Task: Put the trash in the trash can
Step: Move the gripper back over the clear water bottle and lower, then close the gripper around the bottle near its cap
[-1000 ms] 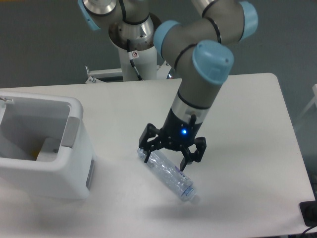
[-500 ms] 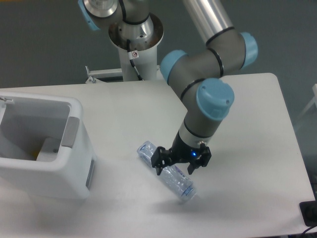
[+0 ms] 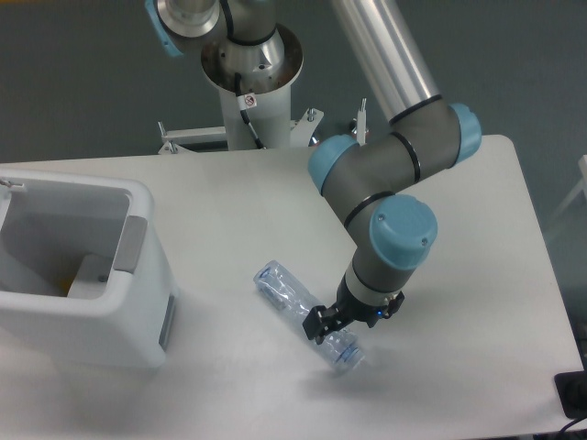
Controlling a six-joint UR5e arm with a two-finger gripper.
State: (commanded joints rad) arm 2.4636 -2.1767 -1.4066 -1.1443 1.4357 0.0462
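Trash can [image 3: 78,266] sat at the worktop's left edge, white, open-topped, something yellowish low inside. Crushed bottle [image 3: 307,314] lay diagonally on the worktop [image 3: 229,192] right of the can and well apart from it, cap end toward the near edge. Gripper [image 3: 353,321] was down over the bottle's lower half; jaws looked drawn in around it, but couldn't tell if they'd actually clamped. To do this step well: I'd confirm a firm pinch across the body, since crushed clear plastic may flex and slip, then lift straight up to clear the can's rim before traversing left. No bag visible. Worktop plain white, matte. Grey wall behind, arm's base [image 3: 248,82] at the far edge.
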